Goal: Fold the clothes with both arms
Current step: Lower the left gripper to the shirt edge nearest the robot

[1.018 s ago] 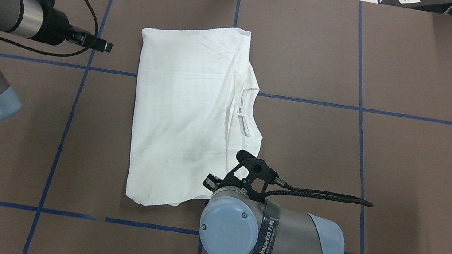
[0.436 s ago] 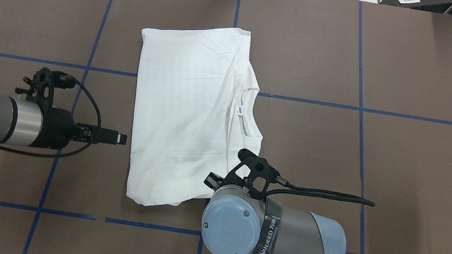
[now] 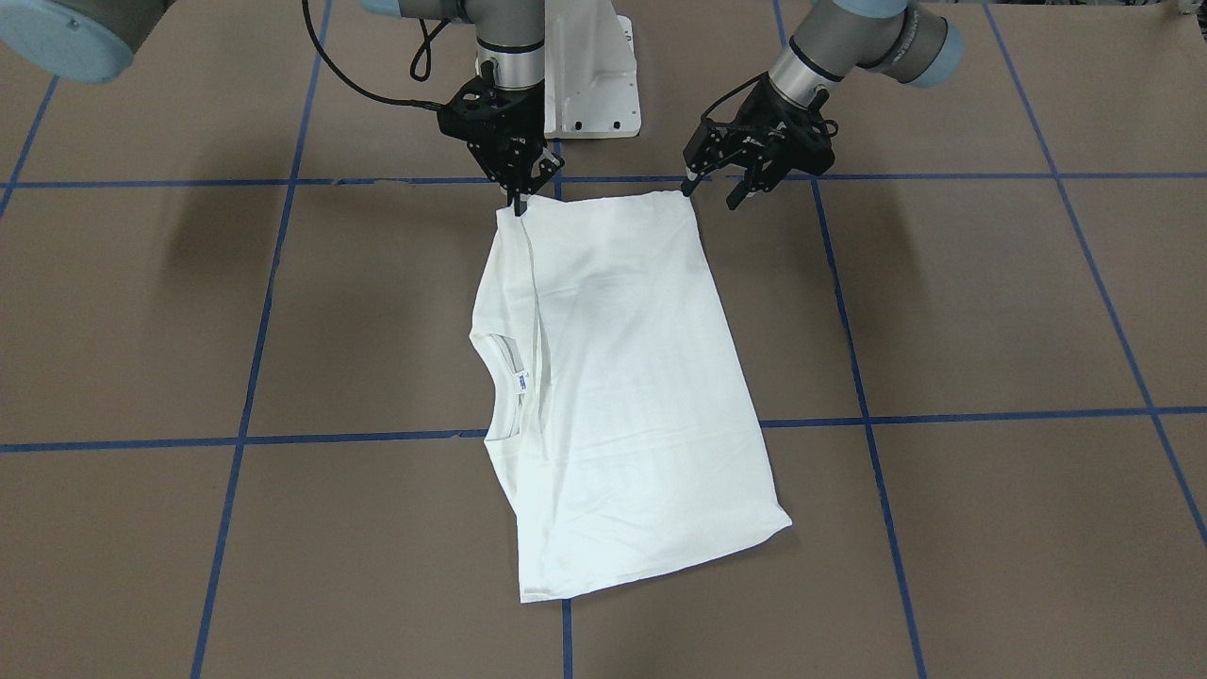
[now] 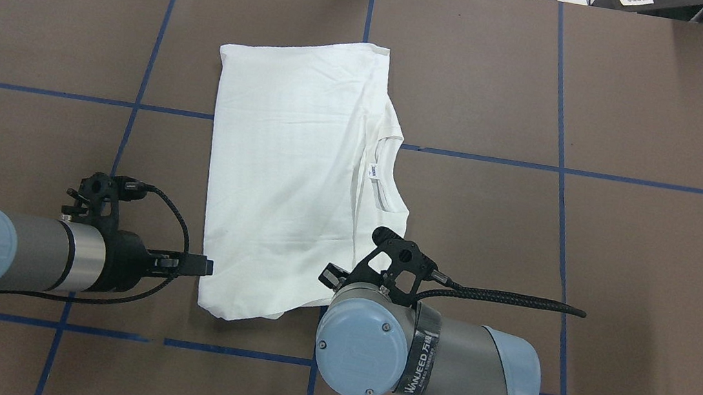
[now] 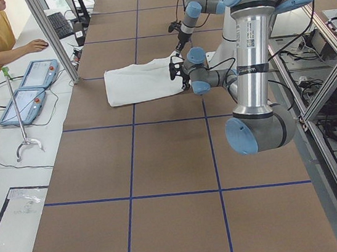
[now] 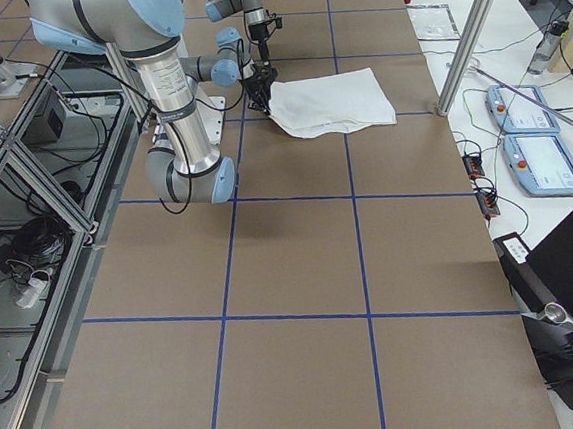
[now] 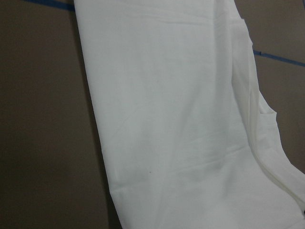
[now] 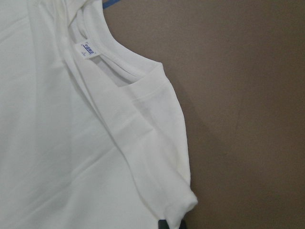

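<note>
Brown tabletop [image 4: 627,266] taped into blue squares carries the shirt [image 4: 284,180], which lies about midway between the left and right edges and closer to the far edge than to the robot's one. It is folded into a long white slab whose long axis runs from the robot's edge toward the far edge, leaning a little. The collar [image 4: 381,196] and label [image 4: 372,172] open toward the right edge. It looks light, limp and thin, so it should sag and slide wherever it is unsupported; the two corners nearest the robot's edge seem the best holds, lifted together. The right gripper [image 3: 517,203] has its jaws closed to a point on the right one of those corners, seemingly with cloth between them. The left gripper [image 3: 709,193] sits at the other corner, jaws spread wide and holding nothing.
</note>
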Motion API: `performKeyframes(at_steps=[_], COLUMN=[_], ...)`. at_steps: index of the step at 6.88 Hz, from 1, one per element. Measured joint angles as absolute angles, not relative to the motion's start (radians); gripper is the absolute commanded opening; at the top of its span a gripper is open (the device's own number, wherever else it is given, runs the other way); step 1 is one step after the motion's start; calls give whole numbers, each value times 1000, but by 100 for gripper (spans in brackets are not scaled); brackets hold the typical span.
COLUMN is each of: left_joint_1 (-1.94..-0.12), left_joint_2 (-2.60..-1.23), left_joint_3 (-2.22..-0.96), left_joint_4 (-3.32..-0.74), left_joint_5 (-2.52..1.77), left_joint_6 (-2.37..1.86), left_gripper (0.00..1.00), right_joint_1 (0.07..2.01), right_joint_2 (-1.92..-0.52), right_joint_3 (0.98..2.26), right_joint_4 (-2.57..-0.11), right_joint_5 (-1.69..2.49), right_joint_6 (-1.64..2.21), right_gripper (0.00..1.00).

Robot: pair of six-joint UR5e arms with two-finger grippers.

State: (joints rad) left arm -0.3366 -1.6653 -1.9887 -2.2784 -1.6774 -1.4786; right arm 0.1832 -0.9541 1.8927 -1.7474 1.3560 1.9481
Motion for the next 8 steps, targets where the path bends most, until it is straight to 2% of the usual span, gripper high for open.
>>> performKeyframes(at_steps=[5,6,8], left_joint_1=[-243,-240,-238], left_joint_2=[-1735,-1738,-1740], left_joint_3=[-1934,-1928,-1919], left_joint_4=[-2208,-2208,-2207], left_joint_5=[-1664,-1661,-1653], left_joint_6=[-1513,-1514,-1514], left_gripper=[72,53,0], right_joint_1=[184,184,184], right_joint_2=[-955,-955,-956], right_joint_3=[1895,1896,1897], right_joint_4=[-1747,-1747,-1747], right_joint_5=[1356,1356,1356], right_joint_6=[1947,1948,1947], right_gripper=[0,0,0])
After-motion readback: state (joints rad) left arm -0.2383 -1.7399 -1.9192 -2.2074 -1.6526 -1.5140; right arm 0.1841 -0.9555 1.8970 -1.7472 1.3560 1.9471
